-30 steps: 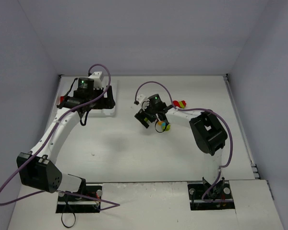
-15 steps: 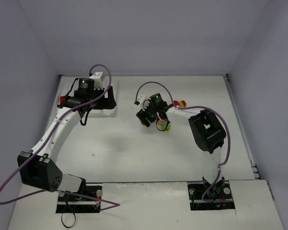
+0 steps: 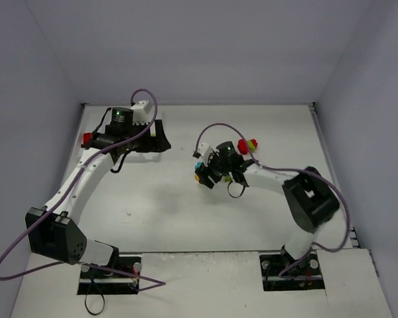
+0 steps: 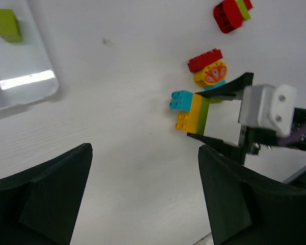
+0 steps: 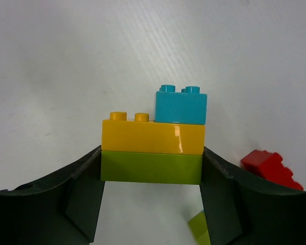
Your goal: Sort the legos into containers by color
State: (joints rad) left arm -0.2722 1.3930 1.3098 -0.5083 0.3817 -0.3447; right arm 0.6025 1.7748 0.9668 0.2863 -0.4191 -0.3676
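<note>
Top external view: white table (image 3: pixel 186 212), both arms reached out over it. White tray (image 4: pixel 20 66) sat at far left, mostly hidden under the left arm from above, with one corner plain from the left wrist. Left gripper (image 4: pixel 143 196) hung above the table beside that corner, jaws spread wide, nothing between them. Right gripper (image 5: pixel 151 171) was near table centre, jaws pinched on the lime base of a three-brick clump (image 5: pixel 153 143) — lime, then yellow, then cyan. Could not tell whether that clump rested on the table or hung clear. Just beside it stood a red-yellow-cyan clump (image 4: pixel 210 71); farther off lay a red-and-lime clump (image 4: pixel 230 13). Smallest — one lime brick (image 4: pixel 7 24), lying in a tray compartment
</note>
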